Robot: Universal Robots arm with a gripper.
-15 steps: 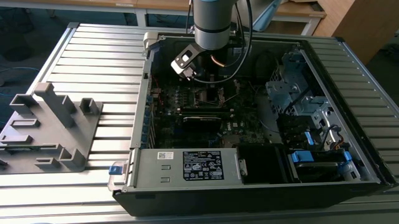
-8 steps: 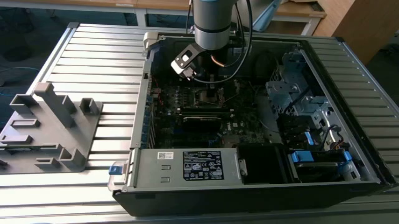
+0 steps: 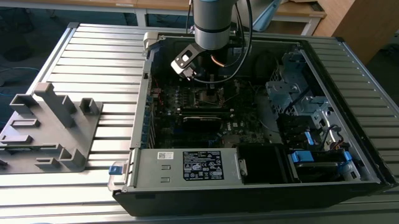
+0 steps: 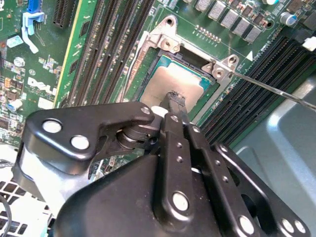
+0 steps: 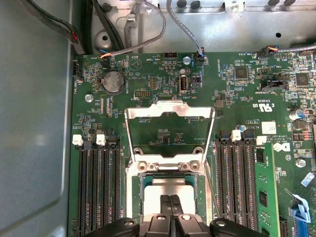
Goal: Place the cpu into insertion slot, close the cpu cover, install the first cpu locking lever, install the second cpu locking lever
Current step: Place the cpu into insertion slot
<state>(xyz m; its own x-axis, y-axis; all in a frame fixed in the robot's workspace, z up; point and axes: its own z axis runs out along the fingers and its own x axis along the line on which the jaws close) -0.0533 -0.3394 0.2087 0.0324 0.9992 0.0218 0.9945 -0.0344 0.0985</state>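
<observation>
Chip (image 4: 165,81) sits in the socket (image 5: 146,197) under the gripper's (image 5: 170,198) pressed-together fingers (image 5: 164,206), but the cover (image 5: 169,105) beside the socket stands open, levers (image 4: 276,91) not yet latched.

Exterior view looks steeply down from well back over the whole open computer case (image 3: 249,200); both wrist views ride close above, sharing the cpu (image 4: 168,81) (image 5: 159,190).
</observation>
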